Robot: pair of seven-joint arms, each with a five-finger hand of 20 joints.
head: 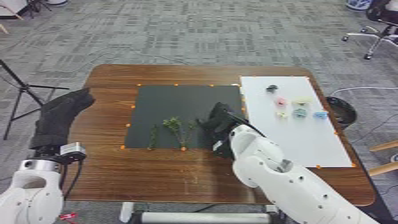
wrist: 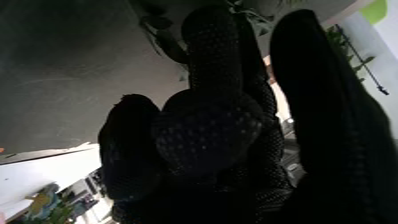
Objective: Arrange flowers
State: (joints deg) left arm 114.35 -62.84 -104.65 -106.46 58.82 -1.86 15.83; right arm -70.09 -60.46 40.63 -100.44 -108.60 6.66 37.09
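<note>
My right hand is over the right part of the black mat, just right of several green stems. In the right wrist view the right hand is shut. Dark leaves lie close beside one fingertip; whether they touch it I cannot tell. Another leafy sprig appears past the outer finger. On the white board sit pink, yellow and blue flower heads, among others. My left hand is open at the table's left edge, away from the stems.
The brown wooden table extends in front of the mat. A dark round container stands beyond the table's right edge. A black tripod is on the floor at the left, and an office chair is at the far right.
</note>
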